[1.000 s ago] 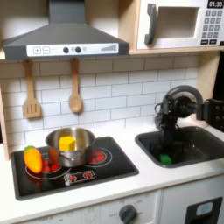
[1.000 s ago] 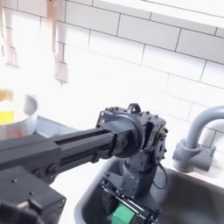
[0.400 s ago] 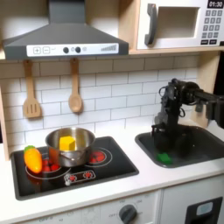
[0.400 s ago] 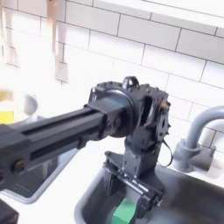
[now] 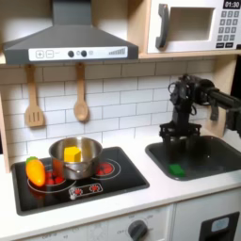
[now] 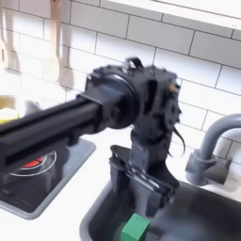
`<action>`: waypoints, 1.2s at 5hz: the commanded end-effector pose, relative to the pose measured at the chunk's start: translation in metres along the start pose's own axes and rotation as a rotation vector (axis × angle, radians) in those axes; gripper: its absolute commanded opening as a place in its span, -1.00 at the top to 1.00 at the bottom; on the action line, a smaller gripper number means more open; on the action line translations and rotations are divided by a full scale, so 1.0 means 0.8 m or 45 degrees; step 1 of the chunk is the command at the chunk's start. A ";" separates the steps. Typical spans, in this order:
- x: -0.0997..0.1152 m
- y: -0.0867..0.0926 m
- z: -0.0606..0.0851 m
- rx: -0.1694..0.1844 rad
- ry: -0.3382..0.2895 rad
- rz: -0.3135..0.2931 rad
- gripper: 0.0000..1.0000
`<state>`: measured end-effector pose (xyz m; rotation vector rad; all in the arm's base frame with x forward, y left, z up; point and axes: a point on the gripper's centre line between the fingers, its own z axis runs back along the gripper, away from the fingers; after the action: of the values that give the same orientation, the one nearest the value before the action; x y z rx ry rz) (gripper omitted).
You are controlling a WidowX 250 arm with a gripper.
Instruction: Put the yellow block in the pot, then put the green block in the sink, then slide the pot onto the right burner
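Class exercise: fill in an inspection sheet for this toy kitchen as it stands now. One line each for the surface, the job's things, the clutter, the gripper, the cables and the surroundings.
Surface: black stovetop with red burner rings, set in a white counter.
Job's things: yellow block sits inside the pot, which stands on the burner at the first exterior view's left; green block lies in the sink.
Clutter: orange toy with a green end, left of the pot.
Gripper: gripper raised above the sink, holding nothing; jaws wide open.
Cables: a thin dark wire hangs beside the arm.
Surroundings: tiled wall, wooden spatula and spoon, range hood, microwave, faucet.
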<state>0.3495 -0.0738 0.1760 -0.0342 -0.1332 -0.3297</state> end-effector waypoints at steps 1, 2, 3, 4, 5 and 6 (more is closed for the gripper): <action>0.004 0.037 0.036 -0.008 -0.067 0.089 -1.00; 0.006 0.060 0.048 -0.005 -0.081 0.130 -1.00; 0.008 0.084 0.064 0.003 -0.112 0.178 -1.00; 0.010 0.117 0.072 0.004 -0.110 0.243 -1.00; 0.006 0.143 0.072 -0.006 -0.085 0.294 -1.00; -0.004 0.160 0.078 -0.008 -0.070 0.320 -1.00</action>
<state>0.3809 0.0490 0.2358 -0.0666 -0.1814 -0.0821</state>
